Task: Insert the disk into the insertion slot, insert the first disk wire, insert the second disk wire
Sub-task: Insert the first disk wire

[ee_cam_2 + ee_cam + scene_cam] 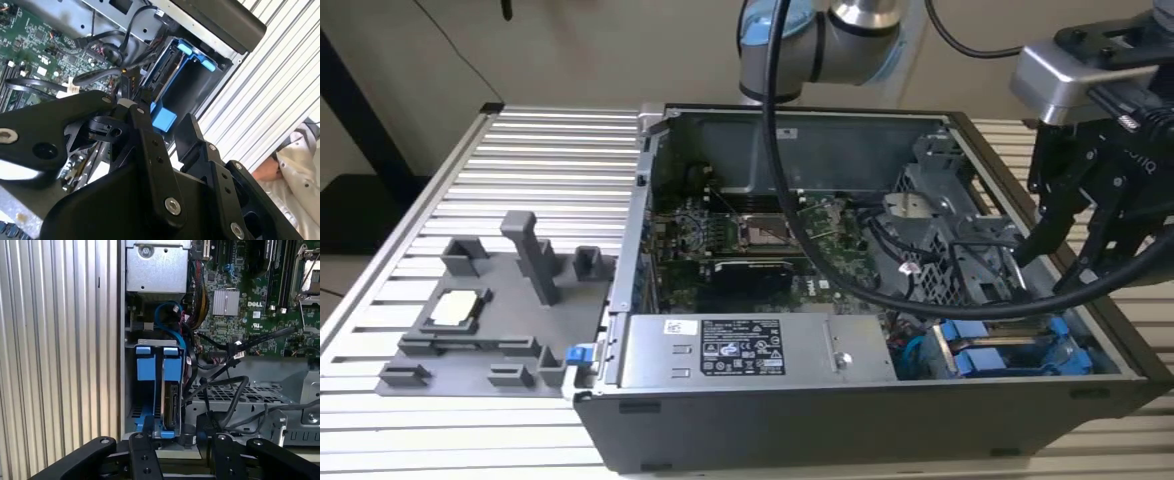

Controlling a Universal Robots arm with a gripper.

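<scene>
Blue-framed, the disk (171, 407) sits in the insertion slot (1014, 342) at a corner of the computer case (854, 420), and the end effector (181, 442) hangs near it with fingers spread, pinching nothing. The exterior view takes in the ribbed aluminium worktop (520, 150), a grey parts fixture (480, 310) and the printed label (740, 347) on the power supply (654, 360), too small to read. The second wrist view catches a person's white sleeve (300, 160), and the first wrist view loose black wires (235, 347) across the drive cage (250, 392).

Ribbed metal table (547, 150), open computer case (854, 425), grey fixture tray (520, 322)
</scene>
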